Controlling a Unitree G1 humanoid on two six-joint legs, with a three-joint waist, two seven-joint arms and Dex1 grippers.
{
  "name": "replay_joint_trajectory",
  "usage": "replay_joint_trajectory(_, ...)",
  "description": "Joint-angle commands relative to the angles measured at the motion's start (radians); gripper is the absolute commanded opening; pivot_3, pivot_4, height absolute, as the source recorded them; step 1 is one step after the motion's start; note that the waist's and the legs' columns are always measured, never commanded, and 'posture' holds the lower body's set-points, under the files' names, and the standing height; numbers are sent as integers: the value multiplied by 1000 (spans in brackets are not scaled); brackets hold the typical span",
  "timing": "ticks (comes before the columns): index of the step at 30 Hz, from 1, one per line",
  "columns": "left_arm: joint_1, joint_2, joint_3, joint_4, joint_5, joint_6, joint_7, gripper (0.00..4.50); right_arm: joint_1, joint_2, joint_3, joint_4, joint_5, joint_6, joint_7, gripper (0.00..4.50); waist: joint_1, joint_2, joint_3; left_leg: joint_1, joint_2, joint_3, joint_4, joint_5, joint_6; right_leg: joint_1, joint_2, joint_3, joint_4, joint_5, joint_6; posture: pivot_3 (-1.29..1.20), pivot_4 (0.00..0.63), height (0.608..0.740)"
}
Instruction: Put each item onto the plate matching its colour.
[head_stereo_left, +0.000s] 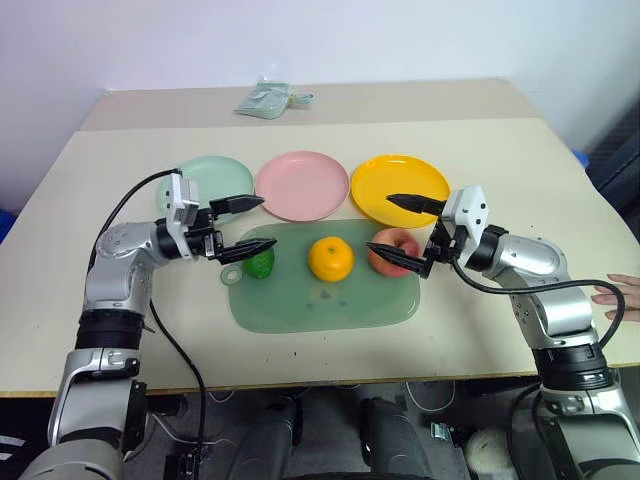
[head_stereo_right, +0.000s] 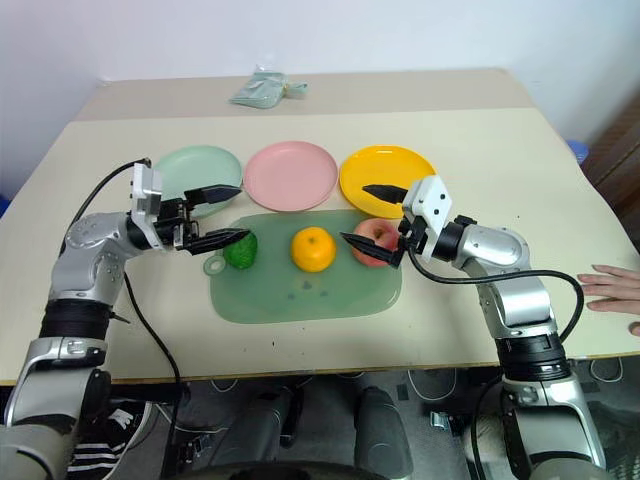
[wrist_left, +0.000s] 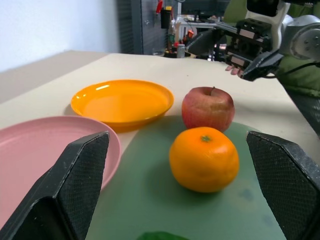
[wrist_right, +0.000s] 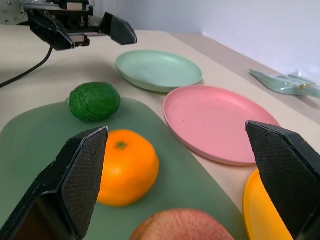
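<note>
Both hands hang open and empty over the mat (head_stereo_left: 330, 300): left hand (head_stereo_left: 252, 224) by the green fruit (head_stereo_left: 260, 262), right hand (head_stereo_left: 400, 232) at the apple (head_stereo_left: 392, 246)

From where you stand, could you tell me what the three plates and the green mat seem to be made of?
The green plate, pink plate and yellow plate look like smooth moulded plastic: plain colours, soft sheen, the yellow glossiest. The green mat looks like thin matte plastic or silicone, lying flat; which one is unclear.
</note>
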Motion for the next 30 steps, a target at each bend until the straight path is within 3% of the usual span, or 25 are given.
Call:
replay_joint_trajectory(1,5,15,30,-45,-23,0,9,4500,-24,11,1,-6,2,-20,6,4485,1,0,0,0,0,0,0,0,0,0,0,0,0,0,0,0,150,740)
replay_joint_trajectory(18,-11,-44,5,-60,-26,-5,59,4500,-19,-40,-42,-23,14,6,27,4485,3,0,0,0,0,0,0,0,0,0,0,0,0,0,0,0,150,740)
replay_joint_trajectory(30,-51,27,4,35,-26,30,-40,4500,4,-29,-47,-39,23,-10,18,4485,2,0,0,0,0,0,0,0,0,0,0,0,0,0,0,0,150,740)
